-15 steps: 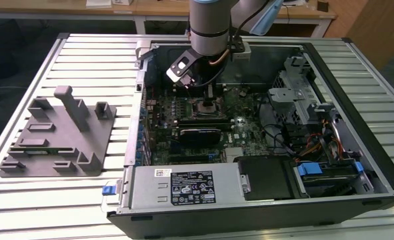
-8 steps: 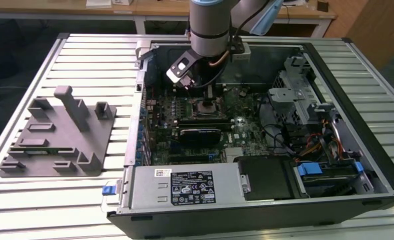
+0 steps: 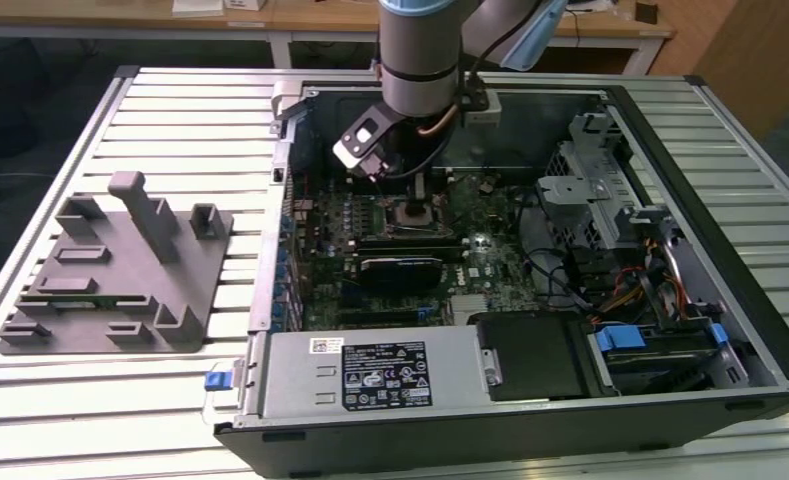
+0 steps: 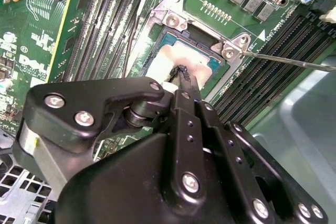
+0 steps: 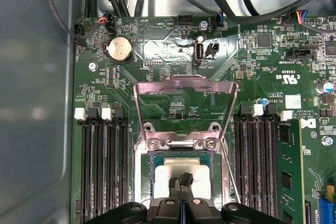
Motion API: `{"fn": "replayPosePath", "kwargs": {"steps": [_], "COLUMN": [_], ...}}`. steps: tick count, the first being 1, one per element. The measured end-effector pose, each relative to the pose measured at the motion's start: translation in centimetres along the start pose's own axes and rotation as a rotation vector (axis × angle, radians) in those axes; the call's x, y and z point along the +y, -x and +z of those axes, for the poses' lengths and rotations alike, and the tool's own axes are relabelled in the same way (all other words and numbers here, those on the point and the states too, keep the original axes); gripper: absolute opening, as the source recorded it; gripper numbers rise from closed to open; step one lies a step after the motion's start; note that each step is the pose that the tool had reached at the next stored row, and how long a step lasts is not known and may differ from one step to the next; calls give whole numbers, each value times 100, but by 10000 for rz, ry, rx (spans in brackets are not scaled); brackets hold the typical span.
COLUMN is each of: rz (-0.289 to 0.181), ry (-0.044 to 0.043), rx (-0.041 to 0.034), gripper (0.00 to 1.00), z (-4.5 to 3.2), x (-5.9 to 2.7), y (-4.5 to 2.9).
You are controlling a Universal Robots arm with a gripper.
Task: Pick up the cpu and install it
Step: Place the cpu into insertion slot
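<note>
My arm (image 3: 428,50) reaches down into an open computer case (image 3: 734,270) lying on its side on a slatted desk (image 3: 167,110). In the exterior view, the end effector (image 3: 412,195) is poised over the middle of the motherboard (image 3: 501,240). In both wrist views my end effector is closed, its black fingers (image 4: 189,129) drawn together to a narrow tip right over the cpu (image 5: 167,170). The cpu lies flat in the socket (image 4: 173,19), its pale metal top facing up and a thin greenish edge showing around it. The tip sits at about the middle of that top; whether it actually presses on the metal I cannot tell. The socket's metal load plate (image 5: 184,81) stands raised on its hinge just beyond the cpu, and a thin lever (image 4: 283,60) juts out free from one corner of the socket. Rows of black memory slots (image 5: 102,166) flank the socket on both sides, and a round coin cell (image 5: 119,50) sits on the green board beyond the raised plate. In the exterior view, a grey fixture (image 3: 114,270) with upright posts rests on the desk beside the case, on the exterior view's left. A silver power supply (image 3: 367,375) with a black label occupies the case's near corner.
</note>
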State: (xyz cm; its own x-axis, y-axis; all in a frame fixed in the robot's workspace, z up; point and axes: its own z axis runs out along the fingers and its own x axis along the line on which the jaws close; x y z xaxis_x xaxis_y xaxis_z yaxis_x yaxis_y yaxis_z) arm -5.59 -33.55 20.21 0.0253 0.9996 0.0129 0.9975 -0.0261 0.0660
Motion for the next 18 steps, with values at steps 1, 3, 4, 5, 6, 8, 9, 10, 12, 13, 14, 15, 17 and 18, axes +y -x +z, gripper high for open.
{"fn": "replayPosePath", "kwargs": {"steps": [1,3,4,5,6,8,9,10,12,13,14,15,17,18], "rz": [24,70,80,81,82,84,85,87,89,89,89,90,90,89], "ry": [0,1,0,0,0,3,2,0,-2,-2,-1,0,1,1], "rx": [-1,-4,-6,-8,-7,-2,-4,-7,-11,-11,-9,-7,-7,-6], "gripper": [11,11,11,11,11,11,11,11,11,11,11,11,11,11], "z": [6,16,17,17,18,26,30,33,35,36,37,38,38,39], "x": [0,-1,-1,-1,-1,-1,-2,-2,-3,-3,-3,-3,-3,-3], "y": [1,1,2,2,2,1,1,2,3,2,2,2,2,2]}}
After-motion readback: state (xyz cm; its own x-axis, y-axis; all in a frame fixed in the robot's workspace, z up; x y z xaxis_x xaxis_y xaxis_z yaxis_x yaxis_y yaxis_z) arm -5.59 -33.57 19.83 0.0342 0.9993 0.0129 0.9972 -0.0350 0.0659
